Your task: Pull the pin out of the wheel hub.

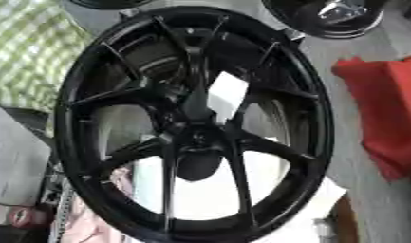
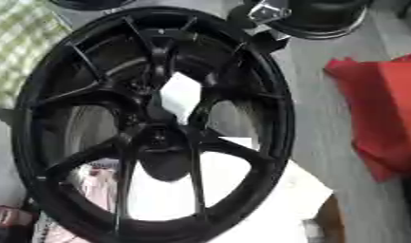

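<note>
Black wheel (image 1: 191, 123) fills frame centre, spokes meeting at hub (image 1: 196, 137). White tag (image 1: 227, 92) just above hub. Pin not discernible. Red cloth (image 1: 383, 109) at right. Second wheel (image 2: 312, 16) upper right. Neither hand visible.

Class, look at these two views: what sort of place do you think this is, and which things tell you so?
Probably a wheel workshop or garage store. A large black spoked wheel fills the view, another dark rim lies behind it, and a red cloth lies on the grey floor.
</note>
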`<state>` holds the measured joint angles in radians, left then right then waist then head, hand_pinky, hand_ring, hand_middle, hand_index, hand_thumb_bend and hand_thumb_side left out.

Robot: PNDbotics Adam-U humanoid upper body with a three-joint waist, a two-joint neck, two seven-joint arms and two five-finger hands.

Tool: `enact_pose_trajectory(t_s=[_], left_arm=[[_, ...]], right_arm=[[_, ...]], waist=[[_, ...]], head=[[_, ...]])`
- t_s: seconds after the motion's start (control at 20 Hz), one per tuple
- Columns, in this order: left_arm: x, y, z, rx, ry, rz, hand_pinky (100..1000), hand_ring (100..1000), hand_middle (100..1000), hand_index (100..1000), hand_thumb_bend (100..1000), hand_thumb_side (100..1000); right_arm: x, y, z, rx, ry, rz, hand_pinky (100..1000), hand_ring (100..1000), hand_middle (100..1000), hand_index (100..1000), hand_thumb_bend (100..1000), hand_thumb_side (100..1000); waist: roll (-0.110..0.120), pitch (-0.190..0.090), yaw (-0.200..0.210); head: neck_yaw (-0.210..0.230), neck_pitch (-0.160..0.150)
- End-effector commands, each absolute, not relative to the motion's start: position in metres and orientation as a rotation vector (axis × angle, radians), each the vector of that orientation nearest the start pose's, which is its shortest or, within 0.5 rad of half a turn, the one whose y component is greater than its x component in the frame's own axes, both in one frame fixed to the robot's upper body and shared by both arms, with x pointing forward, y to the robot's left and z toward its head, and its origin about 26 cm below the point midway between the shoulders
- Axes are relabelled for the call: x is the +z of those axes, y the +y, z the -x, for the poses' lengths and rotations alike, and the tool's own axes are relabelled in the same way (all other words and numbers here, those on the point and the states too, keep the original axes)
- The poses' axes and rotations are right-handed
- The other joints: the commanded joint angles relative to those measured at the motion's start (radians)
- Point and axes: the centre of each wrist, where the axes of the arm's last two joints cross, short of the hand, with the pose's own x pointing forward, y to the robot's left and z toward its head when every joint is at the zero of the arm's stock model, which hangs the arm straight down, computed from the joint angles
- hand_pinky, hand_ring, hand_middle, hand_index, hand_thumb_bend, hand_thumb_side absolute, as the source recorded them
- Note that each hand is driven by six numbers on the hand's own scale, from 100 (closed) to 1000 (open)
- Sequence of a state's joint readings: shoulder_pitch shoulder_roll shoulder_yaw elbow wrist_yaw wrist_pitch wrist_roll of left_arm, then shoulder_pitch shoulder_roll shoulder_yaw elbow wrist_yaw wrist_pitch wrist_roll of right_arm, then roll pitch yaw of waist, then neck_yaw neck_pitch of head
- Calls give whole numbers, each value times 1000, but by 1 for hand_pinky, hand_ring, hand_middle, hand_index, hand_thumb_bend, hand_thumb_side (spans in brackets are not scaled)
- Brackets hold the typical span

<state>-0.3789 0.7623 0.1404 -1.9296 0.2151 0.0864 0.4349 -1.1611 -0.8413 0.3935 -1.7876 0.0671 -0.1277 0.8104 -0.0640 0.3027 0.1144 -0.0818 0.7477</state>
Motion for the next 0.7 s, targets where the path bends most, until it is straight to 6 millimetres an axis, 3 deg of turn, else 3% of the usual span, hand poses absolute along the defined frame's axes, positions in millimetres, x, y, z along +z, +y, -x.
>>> enact_pose_trajectory(t_s=[0.05, 0.45, 0.7], left_arm=[[300, 351, -293, -45, -2351, -701, 729, 818, 813, 871, 239, 963], [300, 351, -292, -44, -2353, -703, 729, 817, 812, 870, 239, 963], [300, 350, -293, -45, -2353, -700, 729, 817, 812, 870, 239, 964]], right_arm=[[431, -202, -306, -2477, 2155, -605, 884, 932, 798, 808, 431, 100], [431, -200, -303, -2479, 2142, -597, 884, 933, 801, 809, 441, 100], [422, -193, -300, -2564, 2019, -576, 885, 939, 814, 824, 457, 105]], waist=[[6, -15, -1], [5, -15, 0], [3, -12, 5]], head=[[0, 6], [-1, 7], [-7, 6]])
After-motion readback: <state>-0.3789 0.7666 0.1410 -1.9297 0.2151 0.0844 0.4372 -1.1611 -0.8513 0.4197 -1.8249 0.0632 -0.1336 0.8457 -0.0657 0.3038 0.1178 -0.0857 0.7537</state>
